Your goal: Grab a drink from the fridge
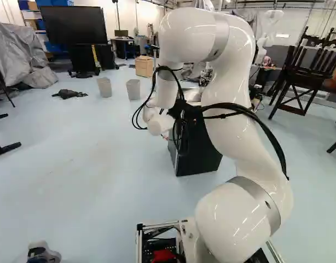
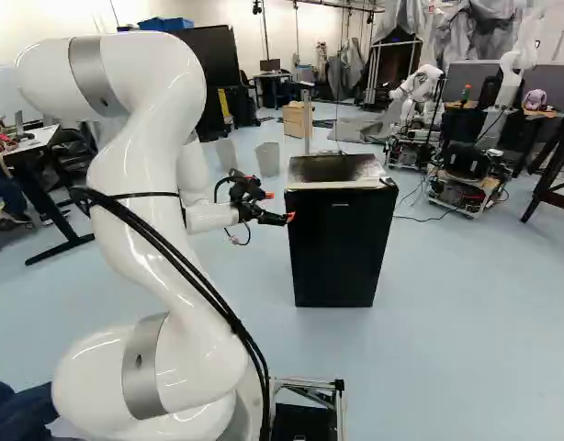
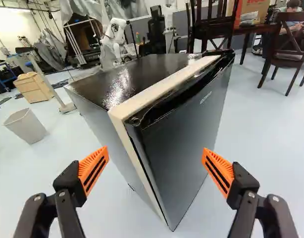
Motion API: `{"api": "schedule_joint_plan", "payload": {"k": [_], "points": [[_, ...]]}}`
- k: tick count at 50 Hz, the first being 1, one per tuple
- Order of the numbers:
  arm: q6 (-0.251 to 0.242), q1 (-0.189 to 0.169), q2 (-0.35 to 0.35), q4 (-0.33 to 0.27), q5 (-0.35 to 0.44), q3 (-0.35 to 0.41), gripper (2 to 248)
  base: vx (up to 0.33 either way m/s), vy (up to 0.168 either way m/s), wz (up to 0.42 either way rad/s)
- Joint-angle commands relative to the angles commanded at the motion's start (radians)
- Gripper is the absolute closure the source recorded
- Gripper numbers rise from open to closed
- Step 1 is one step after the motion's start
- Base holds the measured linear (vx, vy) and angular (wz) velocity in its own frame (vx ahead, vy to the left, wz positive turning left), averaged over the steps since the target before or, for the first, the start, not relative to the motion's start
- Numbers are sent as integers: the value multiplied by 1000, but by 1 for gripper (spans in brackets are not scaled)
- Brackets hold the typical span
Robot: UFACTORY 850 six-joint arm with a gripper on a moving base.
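The gripper (image 2: 280, 216) is at the end of the arm in the right base view, beside the upper left edge of the black fridge (image 2: 337, 243). In the wrist view the gripper (image 3: 156, 166) stands wide open, its orange pads far apart with nothing held. The fridge (image 3: 179, 144) shows ahead and between the fingers, its door edge slightly parted from the pale body rim near the top corner. Its door looks closed, and no drink is visible. In the left base view the arm hides much of the fridge (image 1: 198, 150).
Two grey bins (image 1: 133, 89) and a wooden box (image 1: 144, 66) stand farther back on the left. Another robot (image 2: 420, 92) on a cart is behind the fridge. Dark wooden chairs (image 1: 307, 74) stand at the right of the left base view. A table (image 2: 34, 142) is left of the arm.
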Motion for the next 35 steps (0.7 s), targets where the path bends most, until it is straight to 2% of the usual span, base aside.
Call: {"api": "schedule_joint_plan", "payload": {"k": [35], "points": [[0, -44, -15, 0, 0, -24, 3, 0, 0, 0]]}}
